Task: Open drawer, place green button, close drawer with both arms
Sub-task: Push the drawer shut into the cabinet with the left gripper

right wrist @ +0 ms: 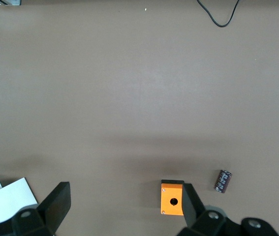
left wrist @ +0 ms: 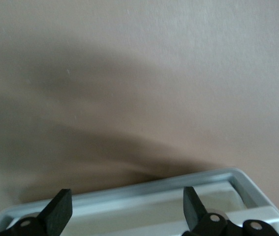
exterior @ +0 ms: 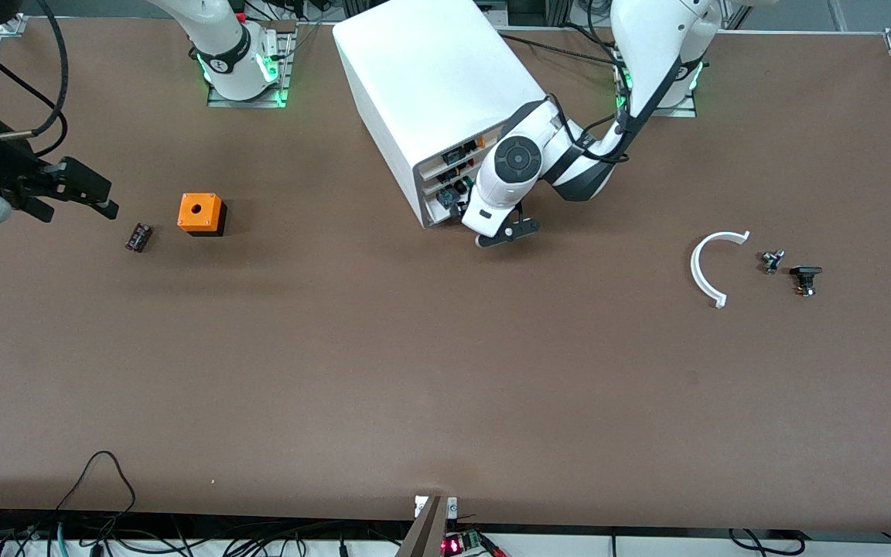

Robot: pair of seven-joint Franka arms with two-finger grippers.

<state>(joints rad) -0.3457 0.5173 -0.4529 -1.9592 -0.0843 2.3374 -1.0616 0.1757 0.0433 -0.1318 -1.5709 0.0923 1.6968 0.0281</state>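
Saw little of the drawer (left wrist: 154, 195) from the front camera: lowest slot of the white cabinet (exterior: 422, 85), masked there by the left arm's wrist, so could not tell from that view how far out it stood. Made out more from the left wrist view: a pale rounded rim and a strip of the tray's inside, cut off by the frame's edge. Found the left pincer (exterior: 503, 232) low at the foot of the cabinet's front, fingers (left wrist: 55, 211) spread wide to either side of that rim, nothing clamped between them; could not tell whether they touched the tray. Judged the cabinet's long axis to run from the robots' bases toward the front camera, slanted toward the left arm's end, with the drawer fronts facing that same slant. Found the right pincer (exterior: 82, 197) up over the surface (exterior: 414, 371) at the right arm's end, jaws wide apart and empty, part of its arm cut off by the frame. Noted an orange cube (exterior: 201, 213) and a dark cylinder (exterior: 138, 237) just beside it. Spotted a white curved piece (exterior: 707, 267) toward the left arm's end, well apart from the cabinet, with a greyish small part (exterior: 772, 261) and a black small part (exterior: 805, 277) near it; too small to say which was the button or which way either pointed.
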